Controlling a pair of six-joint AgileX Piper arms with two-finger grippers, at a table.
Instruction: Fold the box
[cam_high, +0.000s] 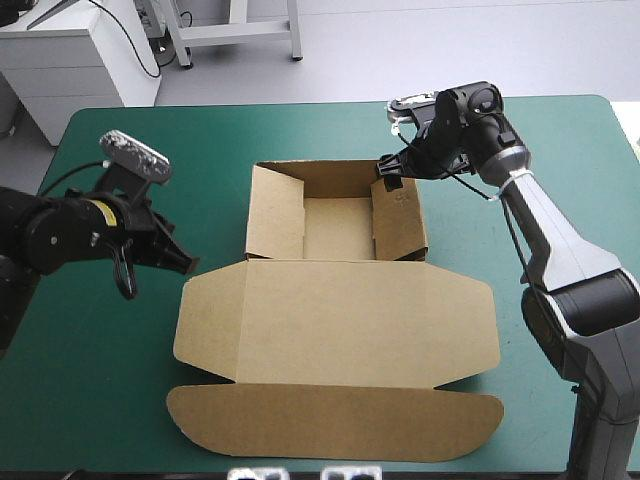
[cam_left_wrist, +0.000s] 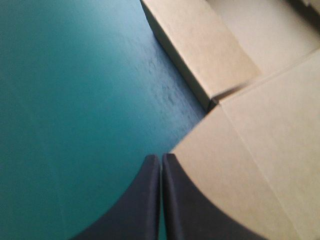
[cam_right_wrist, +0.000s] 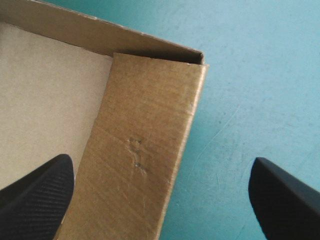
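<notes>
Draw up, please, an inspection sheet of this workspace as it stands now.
Surface: teal-green cover, flat and smooth.
Job's things: box, an open tray with walls raised; its lid lies flat toward the near edge.
Clutter: nothing seen.
Tools: left tool shut and empty, beside the lid's left flap; right tool open, astride the tray's right wall near its far corner, one finger inside, one outside.
Cables: a black one down the white cabinet at the back left; black ones on both arms.
Surroundings: white drawer cabinet and white metal stand beyond the far edge.
</notes>
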